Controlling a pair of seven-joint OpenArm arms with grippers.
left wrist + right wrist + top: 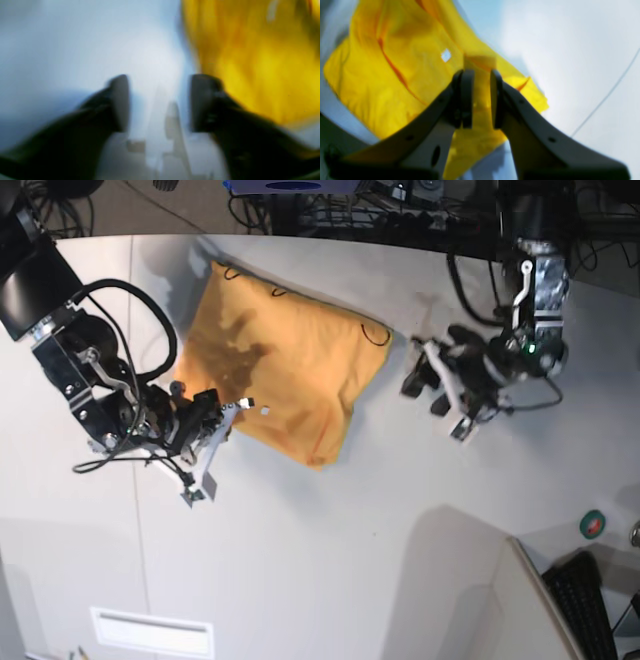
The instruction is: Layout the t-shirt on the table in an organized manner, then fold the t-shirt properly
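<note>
The left gripper [160,102] stands with its two dark pads apart and nothing between them, only pale worktop [75,50] showing through the gap. In the base view it hovers just off the shirt's sleeve-side edge, clear of the cloth. The picture from its wrist is blurred, so fine detail is lost; the t-shirt [250,55] fills the upper right there as a yellow smear.

The right gripper [478,100] has its pads a narrow way apart, with a fold of yellow cloth showing in the slot between them. Whether the pads actually pinch that fold or only sit over it cannot be told. In the base view this gripper [222,418] sits at the shirt's lower left edge.

The t-shirt [280,370] lies bunched and partly doubled over on the upper middle of the worktop [330,560], a rough slanted block of soft orange-yellow cloth with creases, thin dark trim at its edges and a small white tag [445,55]. Its far edge lies close to the worktop's back rim.

Broad bare surface opens in front of the shirt and between the arms. The top is smooth, off-white, crossed by a thin dark seam [607,95].
</note>
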